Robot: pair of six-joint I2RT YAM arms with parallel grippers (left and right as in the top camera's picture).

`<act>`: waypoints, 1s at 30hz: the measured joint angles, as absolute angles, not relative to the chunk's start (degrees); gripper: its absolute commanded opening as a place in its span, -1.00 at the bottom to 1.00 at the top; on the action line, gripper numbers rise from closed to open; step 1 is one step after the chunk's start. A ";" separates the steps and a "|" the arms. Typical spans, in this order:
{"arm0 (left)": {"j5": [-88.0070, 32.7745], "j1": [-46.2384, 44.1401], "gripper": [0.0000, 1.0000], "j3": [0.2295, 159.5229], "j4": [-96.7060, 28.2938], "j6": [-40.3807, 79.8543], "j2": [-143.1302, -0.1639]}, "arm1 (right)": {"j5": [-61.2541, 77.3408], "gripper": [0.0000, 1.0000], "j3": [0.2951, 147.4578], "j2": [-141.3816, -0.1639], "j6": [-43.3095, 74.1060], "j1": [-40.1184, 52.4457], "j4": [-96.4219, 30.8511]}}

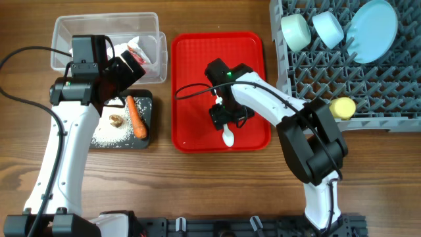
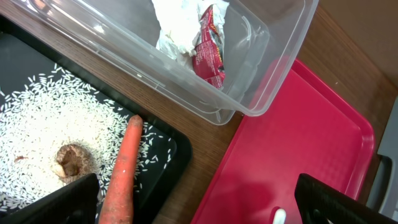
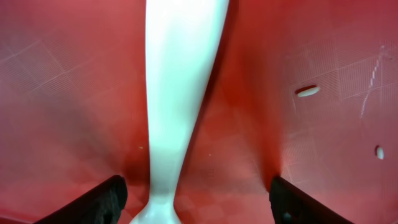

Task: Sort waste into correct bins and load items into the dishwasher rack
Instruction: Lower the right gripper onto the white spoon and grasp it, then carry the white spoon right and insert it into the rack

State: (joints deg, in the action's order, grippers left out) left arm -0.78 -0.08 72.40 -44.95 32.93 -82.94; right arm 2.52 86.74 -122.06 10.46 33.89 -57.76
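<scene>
Overhead first. The clear plastic rectangular tub (image 1: 66,29) sits in the far-left corner of the wooden tabletop (image 1: 217,178). The crumpled white paper with a red wrapper (image 1: 139,54) is inside it, at its right end. Just in front of the tub is the shallow black rectangular tray (image 1: 146,99), which holds the loose white rice grains (image 1: 108,135), the orange carrot piece (image 1: 136,116) and the small brown scrap (image 1: 117,120). The left gripper (image 1: 125,69) hangs over the spot where tub and tray meet.

The flat red serving tray (image 1: 191,59) is mid-tabletop. The white plastic spoon (image 1: 228,137) lies on it near its front edge, with the right gripper (image 1: 222,117) low over the handle.

The large grey plastic grid rack (image 1: 368,85) fills the far-right corner. A mint-green bowl (image 1: 296,31), a pale-blue bowl (image 1: 327,28) and a round pale-blue plate (image 1: 371,22) stand along its far side. A small yellow cup (image 1: 343,107) is at its near edge.

Left wrist view: the left gripper (image 2: 196,193) is spread wide with nothing in it. Below it you get the carrot piece (image 2: 121,168) lying on the rice (image 2: 37,124) beside the scrap (image 2: 69,163). The tub (image 2: 267,93) with the paper (image 2: 180,25) is further out, and the red tray (image 2: 298,137) is off to the side. The spoon's tip (image 2: 278,216) just peeks in at the bottom.

Right wrist view: the spoon handle (image 3: 180,81) runs straight up the middle of the red tray (image 3: 62,93). The right gripper (image 3: 196,196) is open and straddles it, with a fingertip (image 3: 93,199) on each side and red showing in both gaps, so no contact. Two little white specks sit on the tray to the right, maybe rice.
</scene>
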 measured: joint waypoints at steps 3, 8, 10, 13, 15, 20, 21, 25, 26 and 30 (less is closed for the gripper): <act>-0.78 -0.08 1.00 72.40 -44.97 32.95 -82.94 | 1.67 0.13 86.63 -122.06 9.98 33.87 -57.91; -0.78 -0.08 1.00 72.40 -44.97 32.95 -82.94 | 0.56 -0.21 86.48 -122.06 9.10 33.80 -58.33; -0.78 -0.08 1.00 72.40 -44.95 32.95 -82.94 | 0.16 -0.30 86.46 -122.06 8.80 33.76 -58.37; -0.78 -0.08 1.00 72.40 -44.95 32.95 -82.94 | -0.27 -0.53 86.41 -122.06 8.58 33.76 -58.28; -0.78 -0.08 1.00 72.40 -44.95 32.95 -82.94 | -0.38 -0.70 86.39 -122.06 8.38 33.74 -58.15; -0.78 -0.08 1.00 72.40 -44.97 32.95 -82.94 | -0.14 -0.91 86.37 -121.99 7.70 33.15 -57.69; -0.78 -0.08 1.00 72.40 -44.97 32.93 -82.94 | 0.08 -0.91 86.37 -121.97 7.68 32.99 -57.67; -0.78 -0.08 1.00 72.40 -44.95 32.95 -82.94 | 0.67 -0.91 86.37 -121.95 7.66 32.34 -57.23; -0.80 -0.08 1.00 72.40 -44.95 32.95 -82.94 | 0.86 -0.91 86.37 -121.95 7.66 32.14 -57.10; -0.78 -0.08 1.00 72.40 -44.95 32.93 -82.94 | 1.45 -0.91 86.76 -121.91 7.66 30.85 -56.99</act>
State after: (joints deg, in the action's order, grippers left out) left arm -0.78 -0.08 72.40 -44.95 32.93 -82.94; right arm 1.45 86.76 -121.91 7.66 30.85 -56.99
